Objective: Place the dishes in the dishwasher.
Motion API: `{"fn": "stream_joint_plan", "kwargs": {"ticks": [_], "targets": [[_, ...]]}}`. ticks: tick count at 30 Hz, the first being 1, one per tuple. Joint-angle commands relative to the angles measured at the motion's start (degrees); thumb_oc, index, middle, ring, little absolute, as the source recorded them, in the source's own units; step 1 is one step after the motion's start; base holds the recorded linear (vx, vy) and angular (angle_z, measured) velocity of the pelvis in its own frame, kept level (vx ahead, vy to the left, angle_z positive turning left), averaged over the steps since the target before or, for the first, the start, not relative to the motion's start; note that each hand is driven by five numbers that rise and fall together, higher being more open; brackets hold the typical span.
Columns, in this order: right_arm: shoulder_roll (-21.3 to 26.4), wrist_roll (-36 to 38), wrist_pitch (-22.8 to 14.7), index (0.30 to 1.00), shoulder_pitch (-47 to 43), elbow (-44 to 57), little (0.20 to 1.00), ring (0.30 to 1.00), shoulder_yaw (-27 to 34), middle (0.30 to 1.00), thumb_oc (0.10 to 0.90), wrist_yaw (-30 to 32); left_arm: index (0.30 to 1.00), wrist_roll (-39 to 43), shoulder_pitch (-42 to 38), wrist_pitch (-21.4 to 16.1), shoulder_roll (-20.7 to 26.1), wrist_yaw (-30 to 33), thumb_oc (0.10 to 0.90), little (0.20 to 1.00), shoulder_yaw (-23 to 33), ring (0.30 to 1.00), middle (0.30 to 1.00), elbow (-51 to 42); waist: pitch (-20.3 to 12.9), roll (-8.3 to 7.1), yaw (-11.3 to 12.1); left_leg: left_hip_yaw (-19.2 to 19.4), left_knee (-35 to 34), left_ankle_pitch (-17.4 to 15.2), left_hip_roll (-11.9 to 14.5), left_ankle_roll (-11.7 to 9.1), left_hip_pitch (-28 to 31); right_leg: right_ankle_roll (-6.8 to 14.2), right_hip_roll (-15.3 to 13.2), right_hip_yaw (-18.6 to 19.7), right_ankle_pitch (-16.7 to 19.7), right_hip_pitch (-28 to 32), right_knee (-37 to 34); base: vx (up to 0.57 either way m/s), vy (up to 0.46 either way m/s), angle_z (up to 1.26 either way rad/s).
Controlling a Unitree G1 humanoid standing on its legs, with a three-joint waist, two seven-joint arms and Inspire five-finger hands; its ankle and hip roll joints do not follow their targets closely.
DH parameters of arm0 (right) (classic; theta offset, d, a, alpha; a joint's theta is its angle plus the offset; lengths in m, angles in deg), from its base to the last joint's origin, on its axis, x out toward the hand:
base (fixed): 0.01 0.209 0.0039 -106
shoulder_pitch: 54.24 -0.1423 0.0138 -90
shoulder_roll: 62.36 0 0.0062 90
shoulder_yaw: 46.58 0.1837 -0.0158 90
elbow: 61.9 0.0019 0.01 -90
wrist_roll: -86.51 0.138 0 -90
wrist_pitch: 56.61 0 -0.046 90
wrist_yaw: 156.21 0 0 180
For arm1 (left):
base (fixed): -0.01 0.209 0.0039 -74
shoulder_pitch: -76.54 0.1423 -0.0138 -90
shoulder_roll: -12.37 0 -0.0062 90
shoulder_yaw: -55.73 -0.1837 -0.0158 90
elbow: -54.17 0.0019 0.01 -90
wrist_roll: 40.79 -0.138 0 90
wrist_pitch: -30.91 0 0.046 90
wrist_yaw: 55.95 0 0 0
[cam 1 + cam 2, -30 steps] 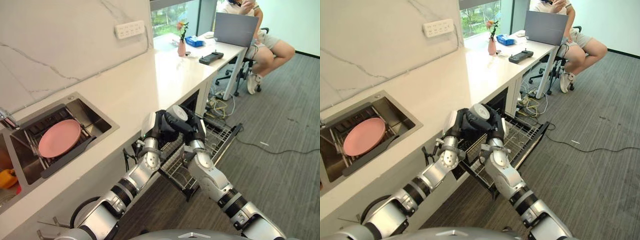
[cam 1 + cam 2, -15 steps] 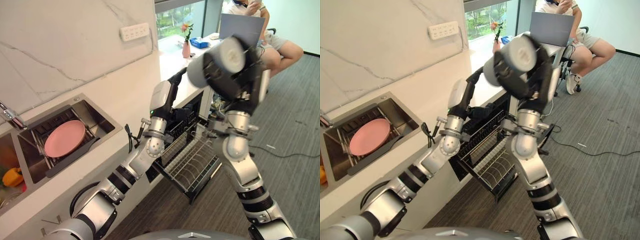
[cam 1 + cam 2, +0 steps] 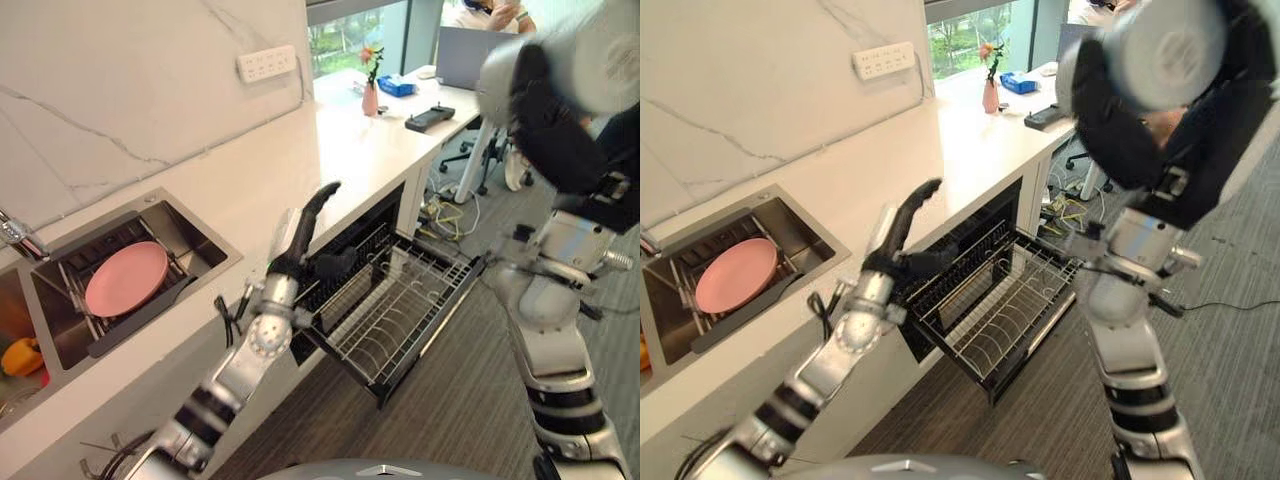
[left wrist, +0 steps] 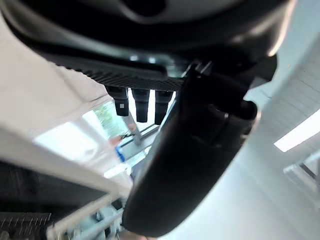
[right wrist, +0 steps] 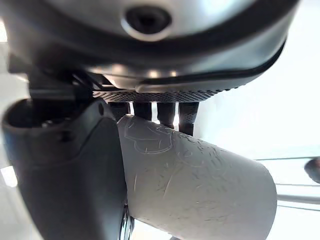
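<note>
My right hand (image 3: 1112, 125) is raised high at the right and shut on a pale grey cup (image 3: 1162, 48). In the right wrist view the cup (image 5: 200, 175) lies between the thumb and the fingers. My left hand (image 3: 300, 228) is open, fingers straight and pointing up, in front of the counter edge above the dishwasher. The dishwasher's wire rack (image 3: 440, 300) is pulled out over the floor and holds no dishes that I can see. A pink plate (image 3: 127, 277) lies on a rack in the sink (image 3: 205, 245) at the left.
A yellow thing (image 3: 20, 357) sits in the sink's left part beside a tap (image 3: 15, 237). The white counter (image 3: 340, 150) carries a pink vase (image 3: 370, 97) and a black device (image 3: 430, 118). A person (image 3: 490, 12) sits with a laptop (image 3: 462, 52). Grey carpet lies right of the rack.
My right arm has lifted the cup from above the rack to high on the right. My left hand has come off the cup and now stands open. The camera barely shifted.
</note>
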Motion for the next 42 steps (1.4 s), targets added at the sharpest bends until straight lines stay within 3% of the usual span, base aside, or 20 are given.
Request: {"fn": "stream_joint_plan", "kwargs": {"ticks": [1,5,9,10,13,19,24,27,28,29,31,37,39,42], "targets": [[-1.83,10.73,2.00,0.300,-2.53,-7.39,0.300,0.300,-0.90,0.300,0.400,-10.04,0.900,18.04,3.33,-0.88,2.93,-10.99,0.800,0.900,2.23,0.900,0.900,0.99,-0.97,-1.11,2.12,-0.15,0.63,-5.46,0.25,-0.87,3.68,3.83,-2.54,3.53,-3.69,0.45,0.86,0.00,0.000,0.00],[-1.65,11.65,4.30,0.300,-2.37,-18.45,0.300,0.300,-1.53,0.300,0.400,-13.79,0.900,20.84,12.50,1.70,3.63,-16.80,0.800,0.900,5.58,0.900,0.900,4.74,-0.24,-1.36,4.12,-1.02,0.63,-4.93,0.36,-1.00,2.84,3.59,-2.54,2.36,-3.77,0.57,0.77,-0.03,0.000,0.12],[-1.51,12.12,5.99,0.300,-5.29,-33.50,0.300,0.300,-3.11,0.300,0.400,-15.97,0.900,16.77,18.27,1.50,4.60,-19.08,0.800,0.900,8.97,0.900,0.900,9.64,0.41,-1.84,6.94,-2.92,0.63,-4.06,0.42,-1.27,1.39,3.29,-2.56,0.33,-3.93,0.65,0.74,-0.02,-0.007,0.28],[-1.51,12.16,5.87,0.300,-5.45,-33.71,0.300,0.300,-3.16,0.300,0.400,-15.99,0.900,16.74,18.27,1.48,4.58,-19.09,0.800,0.900,9.01,0.900,0.900,9.65,0.34,-1.87,6.83,-3.01,0.63,-4.02,0.40,-1.27,1.25,3.29,-2.58,0.24,-3.93,0.57,0.74,-0.03,-0.023,0.43],[0.98,10.77,7.19,0.300,-12.21,-46.86,0.300,0.300,-5.59,0.300,0.400,-15.80,0.900,10.36,19.01,0.84,5.95,-18.51,0.800,0.900,9.25,0.900,0.900,15.10,1.03,-2.05,9.89,-5.19,0.63,-3.23,0.30,-1.71,-0.28,3.05,-2.71,-2.29,-4.30,0.86,0.74,-0.04,-0.022,0.61],[3.93,8.41,9.02,0.300,-18.22,-60.89,0.300,0.300,-8.42,0.300,0.400,-15.49,0.900,4.36,19.44,0.47,7.08,-17.18,0.800,0.900,9.65,0.900,0.900,22.45,1.82,-1.85,12.82,-7.19,0.63,-2.25,-0.11,-1.97,-1.94,3.03,-2.95,-5.17,-4.46,0.99,0.74,-0.02,-0.005,0.27],[3.95,7.82,11.51,0.300,-20.31,-70.06,0.300,0.300,-9.67,0.300,0.400,-16.82,0.900,4.24,19.98,2.48,4.08,-16.34,0.800,0.900,10.54,0.900,0.900,32.58,2.77,-0.87,13.93,-8.39,0.63,-1.33,-0.58,-2.01,-3.66,3.09,-3.33,-6.83,-4.21,0.35,0.74,-0.04,0.018,0.21],[1.36,11.88,12.65,0.300,-19.60,-76.17,0.300,0.300,-8.58,0.300,0.400,-19.76,0.900,4.14,19.03,3.90,1.17,-15.66,0.800,0.900,11.57,0.900,0.900,40.15,3.16,-0.19,14.21,-9.14,0.63,-0.90,-0.86,-2.18,-4.62,3.11,-3.63,-7.83,-4.17,0.14,0.74,-0.04,0.026,0.20],[0.74,12.68,13.13,0.465,-19.29,-78.13,0.465,0.465,-8.68,0.465,0.510,-21.33,0.900,3.75,18.52,4.27,0.33,-15.72,0.800,0.900,11.75,0.900,0.900,43.17,3.16,-0.04,14.35,-9.30,0.63,-0.76,-0.91,-2.32,-4.87,3.12,-3.77,-8.32,-4.18,0.12,0.74,-0.02,0.018,0.18],[0.60,12.50,13.49,0.900,-19.27,-79.71,0.900,0.900,-9.10,0.900,0.800,-22.73,0.900,3.33,18.09,4.34,-0.14,-15.61,0.800,0.900,12.02,0.900,0.900,44.76,3.13,0.11,14.43,-9.64,0.63,-0.62,-0.97,-2.43,-5.11,3.11,-3.85,-8.83,-4.20,0.20,0.74,-0.01,0.015,0.11],[0.59,10.47,14.23,0.900,-19.61,-82.94,0.900,0.900,-10.76,0.900,0.800,-25.20,0.900,0.90,16.44,4.38,-0.91,-14.85,0.800,0.900,11.81,0.900,0.900,50.99,2.83,0.24,14.68,-10.02,0.63,-0.52,-1.06,-2.66,-5.26,3.15,-3.98,-9.57,-4.30,0.47,0.74,0.00,0.011,0.15],[1.01,6.84,13.44,0.900,-19.97,-82.64,0.900,0.900,-11.96,0.900,0.800,-24.64,0.900,-1.28,13.60,4.80,-2.79,-11.97,0.800,0.900,12.02,0.900,0.900,60.59,2.48,0.17,14.29,-9.41,0.63,-0.64,-0.84,-2.89,-4.77,3.18,-4.05,-9.53,-4.41,0.81,0.74,0.00,0.009,0.07],[2.12,5.26,12.58,0.900,-19.55,-79.76,0.900,0.900,-12.27,0.900,0.800,-23.71,0.900,-2.98,12.59,5.18,-3.36,-9.51,0.800,0.900,12.57,0.900,0.900,63.46,2.36,0.00,13.93,-9.04,0.63,-0.81,-0.74,-2.93,-4.44,3.18,-4.03,-9.25,-4.44,0.85,0.74,-0.01,0.003,0.02],[4.36,3.50,10.78,0.900,-14.82,-66.68,0.900,0.900,-9.77,0.900,0.800,-21.19,0.900,-3.81,11.76,6.12,-4.77,-4.84,0.800,0.900,15.45,0.900,0.900,66.93,2.02,-0.35,12.94,-8.30,0.63,-1.00,-0.29,-2.97,-3.75,3.09,-3.83,-8.63,-4.67,0.97,0.74,0.00,0.000,0.00]]}}
